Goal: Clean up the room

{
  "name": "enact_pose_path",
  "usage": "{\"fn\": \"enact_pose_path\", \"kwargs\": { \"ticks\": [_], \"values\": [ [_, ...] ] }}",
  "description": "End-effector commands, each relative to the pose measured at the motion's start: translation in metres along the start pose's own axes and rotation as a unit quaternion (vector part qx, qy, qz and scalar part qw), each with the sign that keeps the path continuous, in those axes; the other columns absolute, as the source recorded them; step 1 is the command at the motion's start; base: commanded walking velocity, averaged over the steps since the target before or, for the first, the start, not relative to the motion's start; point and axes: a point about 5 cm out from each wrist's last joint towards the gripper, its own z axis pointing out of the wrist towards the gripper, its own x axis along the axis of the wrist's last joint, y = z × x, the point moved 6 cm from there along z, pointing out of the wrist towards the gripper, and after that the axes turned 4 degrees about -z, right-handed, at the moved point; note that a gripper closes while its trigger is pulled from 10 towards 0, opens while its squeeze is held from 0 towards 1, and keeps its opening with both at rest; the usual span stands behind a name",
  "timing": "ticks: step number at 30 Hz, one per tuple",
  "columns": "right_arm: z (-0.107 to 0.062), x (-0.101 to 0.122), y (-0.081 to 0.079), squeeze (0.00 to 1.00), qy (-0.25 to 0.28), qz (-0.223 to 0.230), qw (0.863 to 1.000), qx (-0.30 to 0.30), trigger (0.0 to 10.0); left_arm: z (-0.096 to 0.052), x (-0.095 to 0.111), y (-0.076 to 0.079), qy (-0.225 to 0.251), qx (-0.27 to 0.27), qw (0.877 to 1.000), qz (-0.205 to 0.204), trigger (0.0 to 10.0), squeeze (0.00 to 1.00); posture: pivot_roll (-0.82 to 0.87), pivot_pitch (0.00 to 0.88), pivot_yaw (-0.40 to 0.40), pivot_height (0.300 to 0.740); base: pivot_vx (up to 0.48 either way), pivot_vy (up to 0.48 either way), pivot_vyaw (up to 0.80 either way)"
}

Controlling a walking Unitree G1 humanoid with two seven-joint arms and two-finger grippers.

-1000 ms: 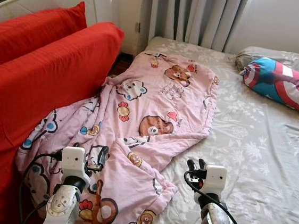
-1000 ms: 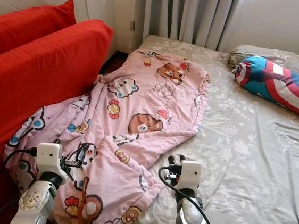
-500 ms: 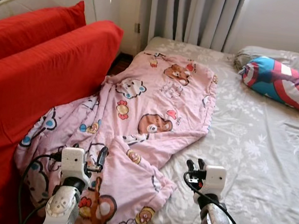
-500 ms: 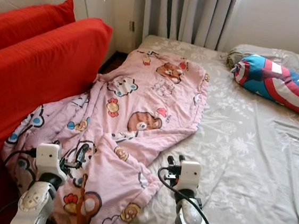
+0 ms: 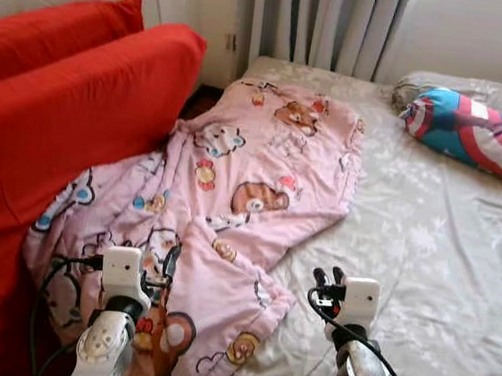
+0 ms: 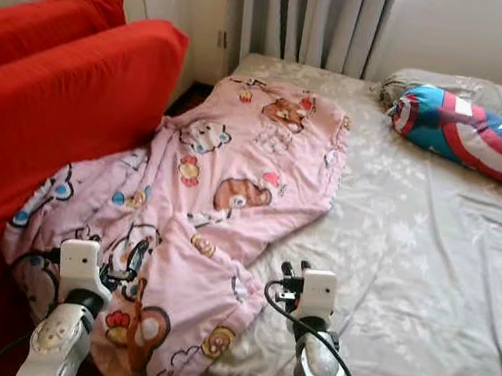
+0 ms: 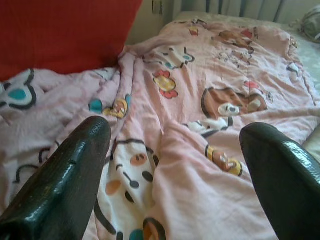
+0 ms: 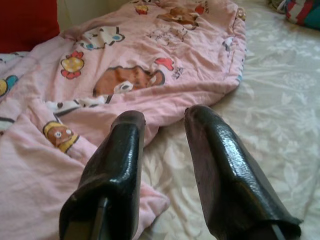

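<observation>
My left claw [image 5: 169, 265] hovers spread over the rumpled pink blanket [image 5: 243, 178] sprawled across the bed [image 5: 441, 262], right claw [image 5: 328, 277] slightly parted over its edge, probably both poised for grabbing and straightening.

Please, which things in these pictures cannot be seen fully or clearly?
- Bed sheet: the part under the pink cartoon blanket is hidden in both eye views.
- Striped pillow: cut off by the right edge of the eye views.
- Red cushions: cut off by the left edge.
- Left gripper and right gripper: each arm is cut by the bottom edge.
</observation>
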Motion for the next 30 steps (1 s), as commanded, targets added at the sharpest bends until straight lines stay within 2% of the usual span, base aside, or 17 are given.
{"fn": "enact_pose_path", "kwargs": {
  "ticks": [1,18,30],
  "values": [
    [-0.0015,-0.0002,0.0,0.0,0.002,-0.002,1.0,0.0,10.0,-0.0014,-0.0027,0.0004,-0.007,-0.001,1.0,0.0,10.0,0.0,-0.03,0.1,-0.022,0.646,0.0,0.0,0.0],
    [-0.0015,-0.0008,-0.0027,0.0,0.001,0.0,1.0,0.005,10.0,-0.0012,-0.0049,-0.0005,-0.015,0.003,1.0,-0.01,10.0,0.0,-0.03,0.102,-0.02,0.646,0.0,0.0,0.0],
    [-0.0018,-0.002,-0.0039,0.0,0.0,0.001,1.0,0.007,10.0,-0.001,-0.0057,-0.0001,-0.019,0.001,1.0,-0.007,10.0,0.0,-0.03,0.102,-0.017,0.646,0.0,0.334,0.0]
  ]
}}
